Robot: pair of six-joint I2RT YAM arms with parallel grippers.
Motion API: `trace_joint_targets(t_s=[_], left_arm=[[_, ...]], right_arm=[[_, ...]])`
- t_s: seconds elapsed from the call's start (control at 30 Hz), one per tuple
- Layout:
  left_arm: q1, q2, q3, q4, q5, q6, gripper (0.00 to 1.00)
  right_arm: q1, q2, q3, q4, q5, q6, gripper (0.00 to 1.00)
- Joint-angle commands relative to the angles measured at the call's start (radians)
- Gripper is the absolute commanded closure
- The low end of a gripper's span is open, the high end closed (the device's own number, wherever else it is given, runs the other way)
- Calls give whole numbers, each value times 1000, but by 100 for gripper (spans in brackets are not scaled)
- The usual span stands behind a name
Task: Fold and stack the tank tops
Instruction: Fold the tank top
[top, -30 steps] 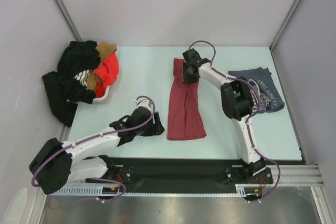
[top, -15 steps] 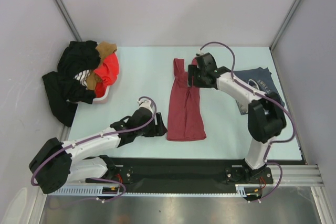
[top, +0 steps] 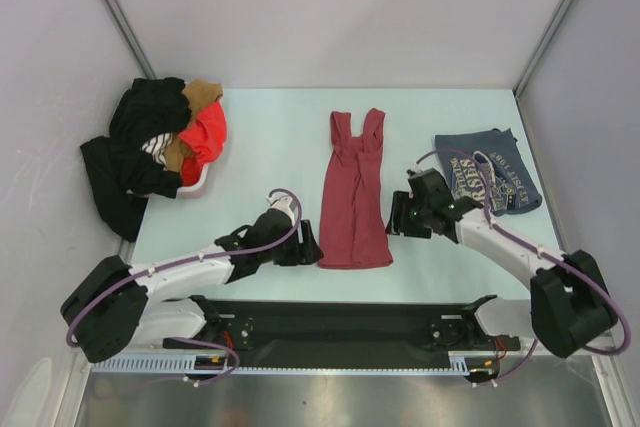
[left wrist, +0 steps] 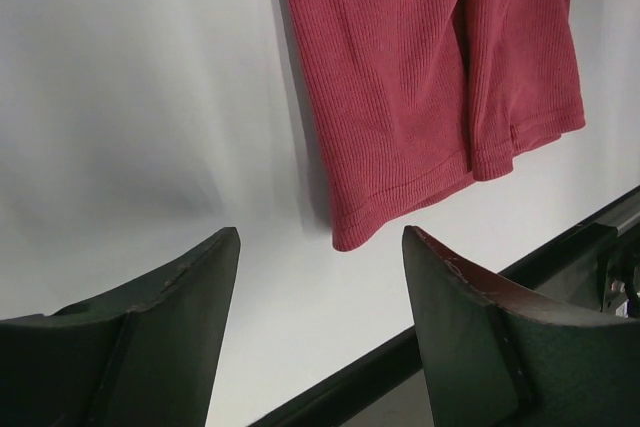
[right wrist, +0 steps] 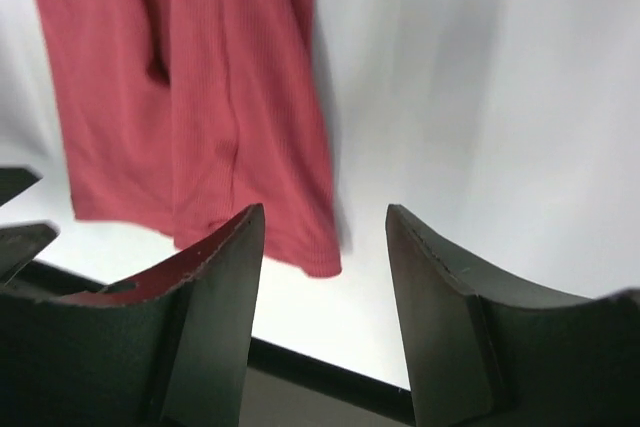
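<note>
**Item 1, maroon tank top** [top: 355, 197]: You find it flat on the table [top: 270, 137] near the middle, straps at the far end and hem toward the arms. It looks narrowed, and an overlapping layer at the hem suggests its sides are already folded in. It is not folded crosswise.

**Item 2, blue-grey tank top** [top: 495, 172]: You find it at the right of the table, well apart from the maroon one. It is a compact shape with the printed graphic up, and it appears folded. Nothing lies on it.

**Item 3, left gripper** [left wrist: 318, 242]: Its fingers stand apart with nothing between them. It hangs low just beside the near left hem corner of the maroon top.

**Item 4, right gripper** [right wrist: 325, 217]: Its fingers are also spread and empty. It sits near the near right hem corner.

**Item 5, pile of clothes** [top: 160, 142]: Black, orange-red and brown garments are heaped at the far left. They are no part of your job.

**Progress, as a judgement:** You are somewhat past halfway. One top seems finished and the other is partly folded. You have the crosswise fold of the maroon top and the stacking left to do.
</note>
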Motion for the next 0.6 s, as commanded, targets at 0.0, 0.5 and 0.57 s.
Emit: trace_joint_targets(t_s=[0.0,0.5,0.57], left_arm=[[-6,31,-10,94,48,-22,28],[-24,157,-35,224,92,-56,56],[-27,175,-35,243,100,-59,71]], right_arm=[[8,-87,-51,49,-103,48,43],[82,-63,-226,141,-162,151,60],[94,-69,-229,126,-154,160,76]])
